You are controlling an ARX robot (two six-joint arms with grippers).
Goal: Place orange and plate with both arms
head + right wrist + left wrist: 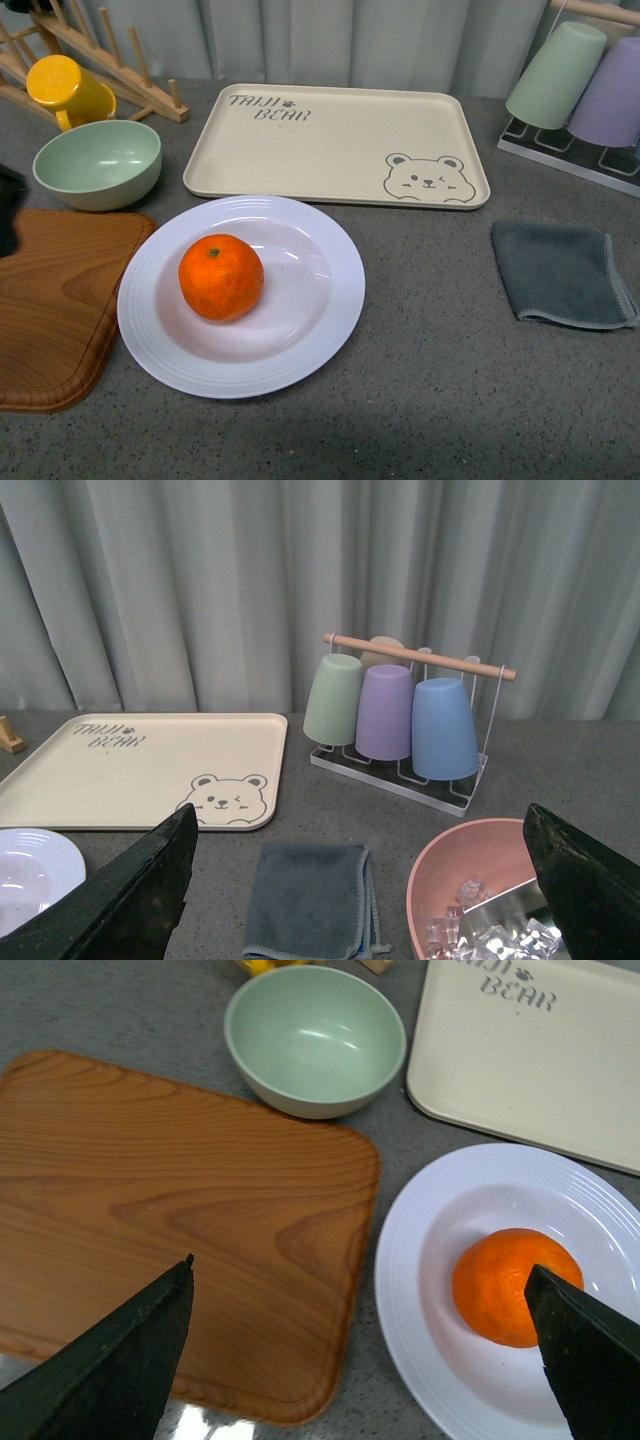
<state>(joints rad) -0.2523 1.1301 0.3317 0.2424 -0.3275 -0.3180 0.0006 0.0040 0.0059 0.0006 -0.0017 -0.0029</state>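
The orange (221,277) sits inside the white plate (320,330) on the grey table, just in front of the beige tray. In the left wrist view my left gripper (360,1265) is open and empty above the table. It spans the gap between the wooden board and the plate (430,1260), and one finger (585,1350) overlaps the orange (495,1285). My right gripper (360,808) is open and empty, off to the right above the grey cloth. The plate's edge (30,870) shows in its view. Only a dark bit at the front view's left edge shows of the arms.
A beige bear-print tray (330,140) lies behind the plate. A pale green bowl (97,160), a yellow cup (65,88) and a wooden board (50,300) are at the left. A grey cloth (560,272), a cup rack (575,80) and a pink bowl of ice (470,870) are at the right.
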